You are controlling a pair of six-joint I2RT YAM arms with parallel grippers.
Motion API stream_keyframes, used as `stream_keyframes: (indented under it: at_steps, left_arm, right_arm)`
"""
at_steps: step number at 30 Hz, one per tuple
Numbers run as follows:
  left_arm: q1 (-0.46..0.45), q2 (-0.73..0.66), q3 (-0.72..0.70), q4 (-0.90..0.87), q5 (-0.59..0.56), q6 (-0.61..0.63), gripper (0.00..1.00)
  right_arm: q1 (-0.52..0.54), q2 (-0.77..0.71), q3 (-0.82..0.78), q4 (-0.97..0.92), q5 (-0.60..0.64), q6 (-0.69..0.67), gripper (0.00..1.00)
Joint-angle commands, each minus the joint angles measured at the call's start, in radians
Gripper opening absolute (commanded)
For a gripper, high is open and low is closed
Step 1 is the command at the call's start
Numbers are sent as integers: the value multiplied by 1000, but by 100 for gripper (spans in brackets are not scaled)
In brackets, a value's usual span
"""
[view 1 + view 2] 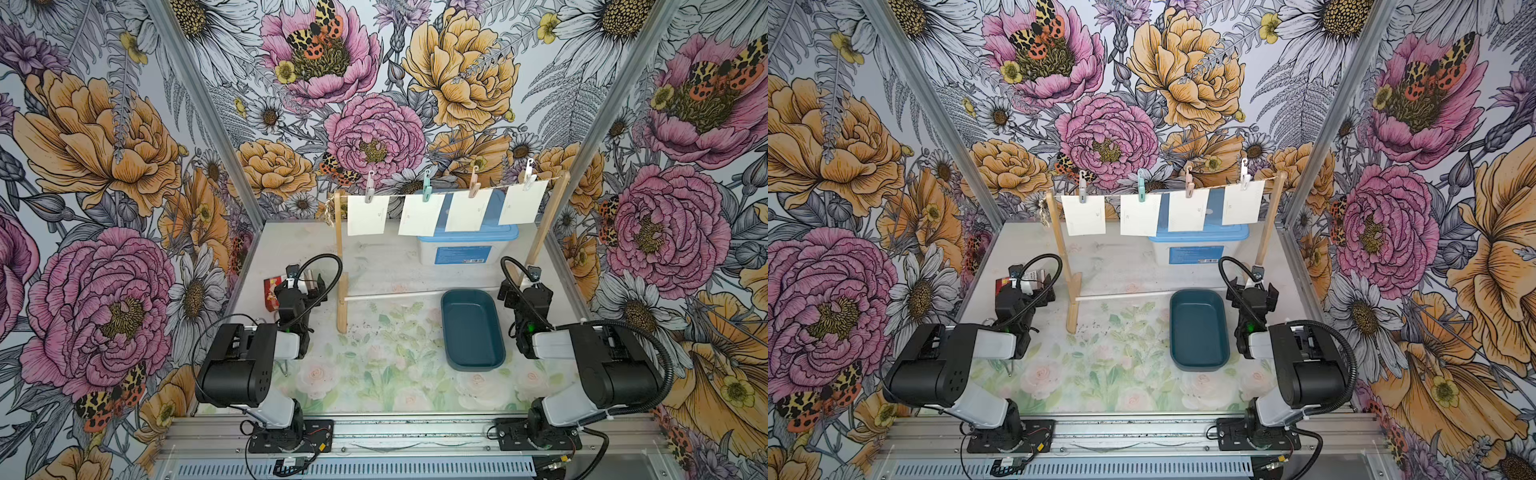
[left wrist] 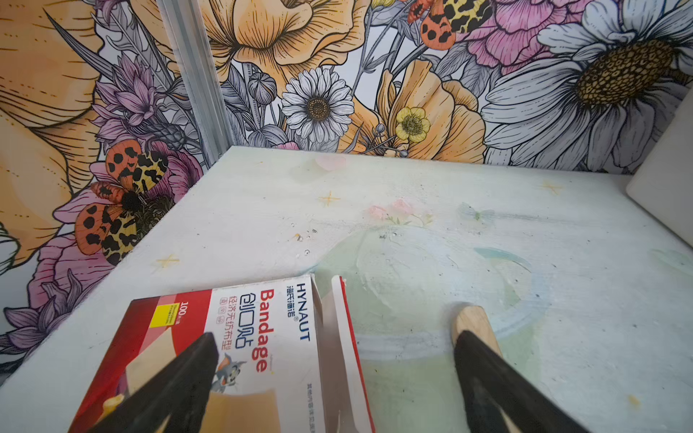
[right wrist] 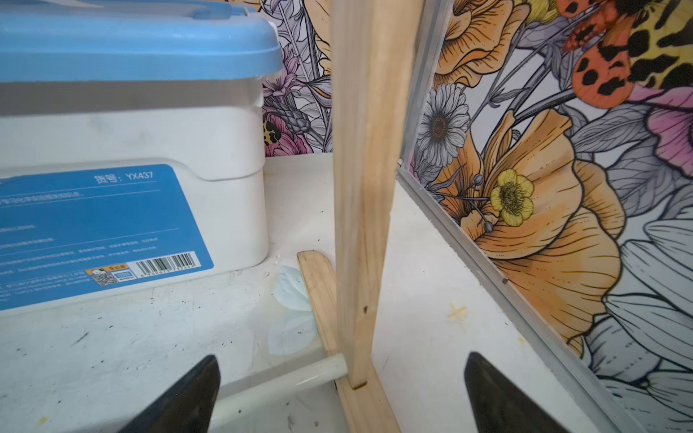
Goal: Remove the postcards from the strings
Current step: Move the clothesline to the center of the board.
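Several white postcards (image 1: 368,215) (image 1: 1084,215) hang in a row from the strings (image 1: 397,195) (image 1: 1112,195), each held by a pastel clothespin (image 1: 427,189). The twine runs between two wooden posts (image 1: 338,232) at the back of the table. My left gripper (image 1: 314,286) (image 2: 337,337) is low on the table, left of the left post, open and empty. My right gripper (image 1: 525,284) (image 3: 343,358) is low by the foot of the right post (image 3: 365,187), also open and empty. Neither wrist view shows a postcard.
A red and white bandage box (image 2: 262,337) (image 1: 272,293) lies under my left fingers. A white bin with a blue lid (image 1: 457,249) (image 3: 131,131) stands behind the cards. An empty teal tray (image 1: 471,332) lies front right. A white rod (image 1: 390,296) (image 3: 281,382) joins the post feet.
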State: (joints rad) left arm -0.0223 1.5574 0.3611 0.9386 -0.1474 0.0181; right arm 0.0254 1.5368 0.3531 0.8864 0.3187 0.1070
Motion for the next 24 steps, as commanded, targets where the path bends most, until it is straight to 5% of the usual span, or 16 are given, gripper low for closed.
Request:
stream_keyframes:
  at_steps: [1, 24]
  left_arm:
    - [-7, -11, 7, 13, 2, 19, 99]
    - [40, -12, 8, 7, 28, -35, 99]
  right_arm:
    - [-4, -4, 20, 17, -15, -2, 99]
    - [-4, -3, 20, 16, -15, -3, 99]
